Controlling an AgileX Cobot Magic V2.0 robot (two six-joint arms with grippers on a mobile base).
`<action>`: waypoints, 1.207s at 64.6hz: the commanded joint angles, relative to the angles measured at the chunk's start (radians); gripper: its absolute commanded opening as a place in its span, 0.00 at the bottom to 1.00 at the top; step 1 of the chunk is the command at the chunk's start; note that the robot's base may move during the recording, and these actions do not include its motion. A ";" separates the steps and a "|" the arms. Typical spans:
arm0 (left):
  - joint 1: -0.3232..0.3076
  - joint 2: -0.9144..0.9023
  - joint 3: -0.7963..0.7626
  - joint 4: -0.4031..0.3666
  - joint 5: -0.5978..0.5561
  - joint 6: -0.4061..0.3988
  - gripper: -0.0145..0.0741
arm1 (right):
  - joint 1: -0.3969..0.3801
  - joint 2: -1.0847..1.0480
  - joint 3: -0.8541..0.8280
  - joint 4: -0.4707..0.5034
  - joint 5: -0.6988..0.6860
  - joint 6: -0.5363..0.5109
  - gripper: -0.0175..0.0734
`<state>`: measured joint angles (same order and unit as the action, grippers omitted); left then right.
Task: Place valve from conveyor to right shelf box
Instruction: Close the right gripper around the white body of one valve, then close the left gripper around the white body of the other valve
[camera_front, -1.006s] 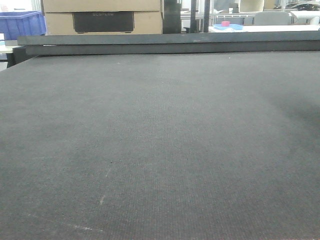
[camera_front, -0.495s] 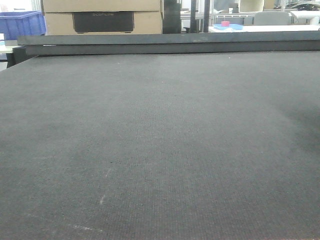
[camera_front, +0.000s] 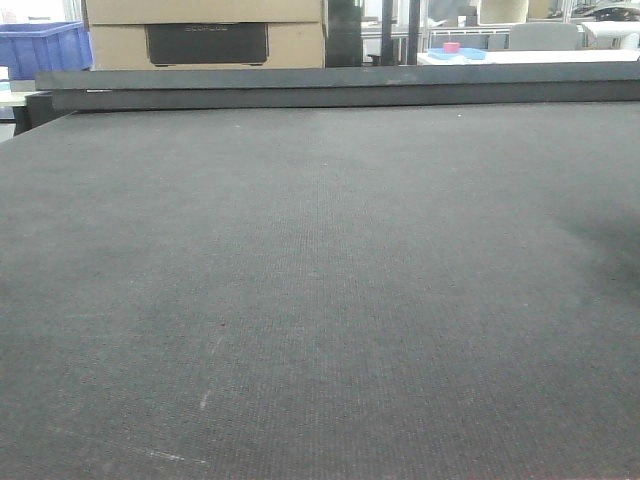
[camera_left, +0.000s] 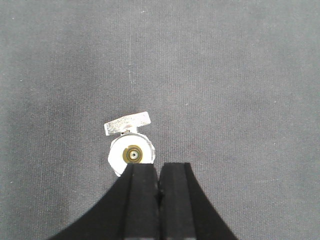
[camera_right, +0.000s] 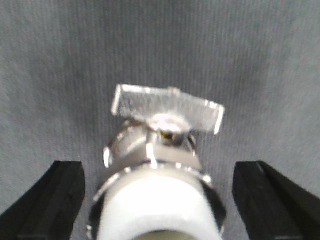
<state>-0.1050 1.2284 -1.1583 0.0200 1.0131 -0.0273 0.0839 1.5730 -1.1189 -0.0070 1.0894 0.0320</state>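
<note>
Silver valve (camera_right: 165, 145) rests on the conveyor (camera_right: 50, 75), centred within the right hand (camera_right: 159, 172), fingers apart.

Soft even light; the valve (camera_right: 162, 145) looks blurred, probably too close.

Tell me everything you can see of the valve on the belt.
The valve is small, shiny silvery metal: a round body with a white-looking near end and a flat bar handle set crosswise. It lies on the conveyor between the right gripper's open fingers, neither touching it. That view is blurred. The left wrist view shows a like valve, brass-coloured at its centre, just beyond the shut left gripper.
</note>
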 joint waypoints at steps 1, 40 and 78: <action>0.002 -0.001 -0.012 -0.014 0.001 0.000 0.04 | -0.002 -0.002 -0.032 -0.001 -0.006 -0.006 0.72; 0.002 -0.001 -0.012 -0.014 0.001 0.000 0.04 | -0.002 0.002 -0.044 -0.001 0.050 -0.014 0.72; 0.002 -0.001 -0.012 -0.014 0.001 0.000 0.04 | -0.002 0.025 -0.044 0.007 0.034 -0.016 0.72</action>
<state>-0.1050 1.2284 -1.1583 0.0150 1.0156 -0.0273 0.0839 1.5931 -1.1564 0.0000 1.1272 0.0256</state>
